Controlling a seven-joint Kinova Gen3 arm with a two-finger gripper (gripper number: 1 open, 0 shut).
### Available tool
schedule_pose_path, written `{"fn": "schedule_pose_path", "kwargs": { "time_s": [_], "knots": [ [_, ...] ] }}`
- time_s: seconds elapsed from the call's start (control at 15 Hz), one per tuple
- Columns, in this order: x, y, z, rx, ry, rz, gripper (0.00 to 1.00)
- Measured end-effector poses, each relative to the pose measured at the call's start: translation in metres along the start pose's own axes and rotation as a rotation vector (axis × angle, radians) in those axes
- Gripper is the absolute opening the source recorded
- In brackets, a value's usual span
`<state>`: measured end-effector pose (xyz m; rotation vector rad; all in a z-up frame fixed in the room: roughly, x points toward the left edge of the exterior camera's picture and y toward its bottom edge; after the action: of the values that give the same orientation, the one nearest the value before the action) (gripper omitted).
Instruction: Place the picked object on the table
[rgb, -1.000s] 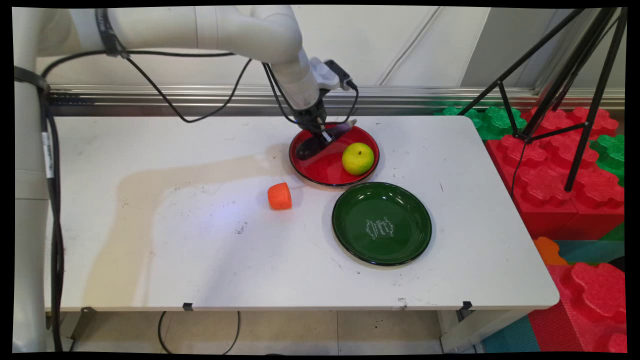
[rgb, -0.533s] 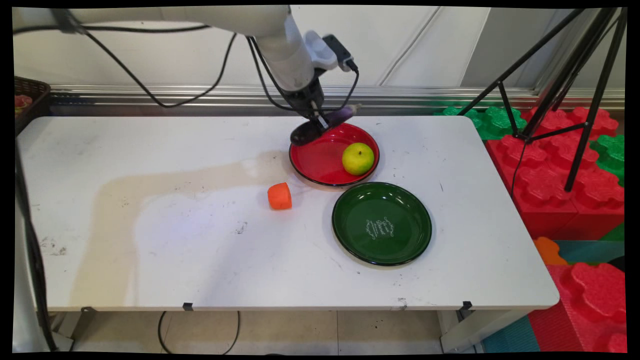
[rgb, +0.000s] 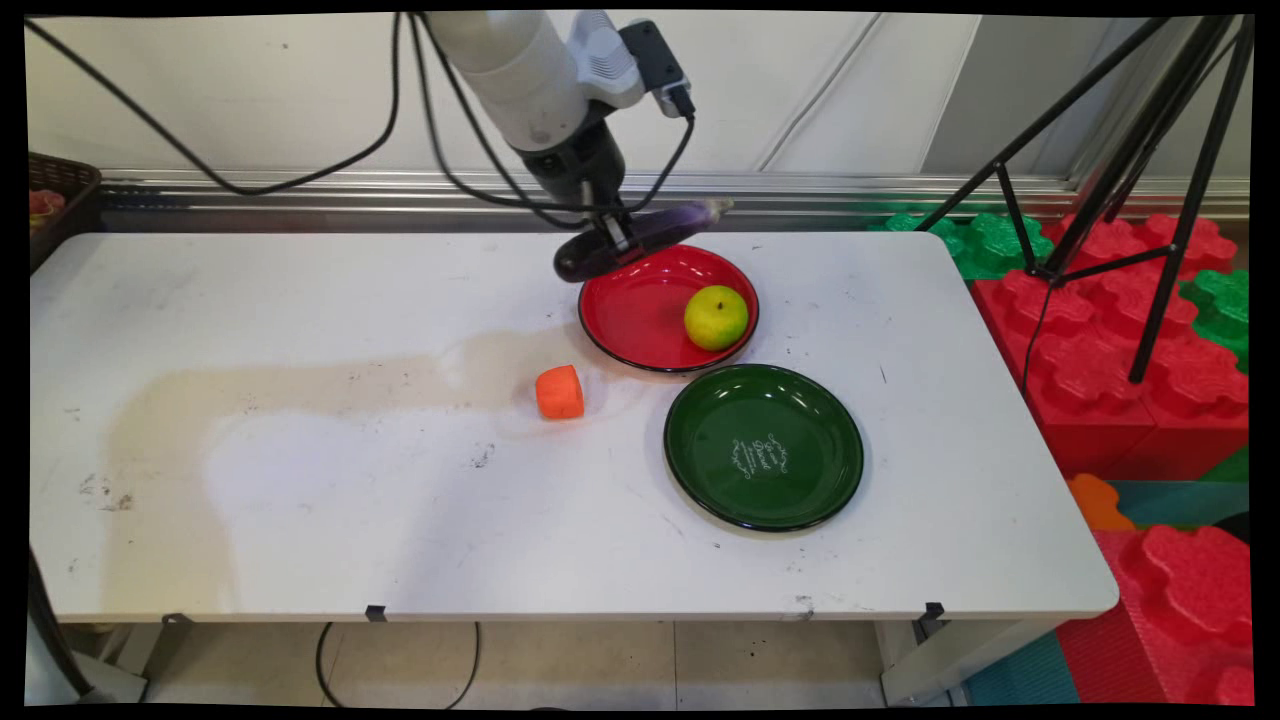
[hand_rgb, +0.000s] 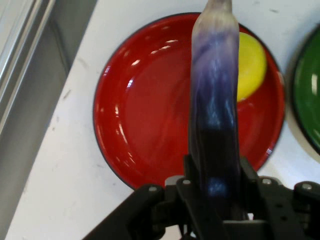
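At the top centre of the main view, I have the gripper clamped on an eggplant, its jaws closed on the dark thick end while the paler purple tip points toward the right of the frame. The eggplant hangs in the air, clear of the bench, above the far left rim of the red plate. In the hand view the eggplant runs straight up from the gripper across the red plate below. A yellow-green apple sits on the right side of that plate (partly hidden behind the eggplant in the hand view). Just below it in the frame lies a green plate, and an orange chunk rests on the bench left of both plates.
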<state>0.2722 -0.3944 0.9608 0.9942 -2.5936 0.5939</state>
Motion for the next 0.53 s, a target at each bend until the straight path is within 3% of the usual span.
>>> {"fn": "schedule_pose_path", "kwargs": {
  "time_s": [0.53],
  "knots": [
    [-0.031,0.038,-0.050,-0.078,0.001,0.127,0.00]
  ]
}}
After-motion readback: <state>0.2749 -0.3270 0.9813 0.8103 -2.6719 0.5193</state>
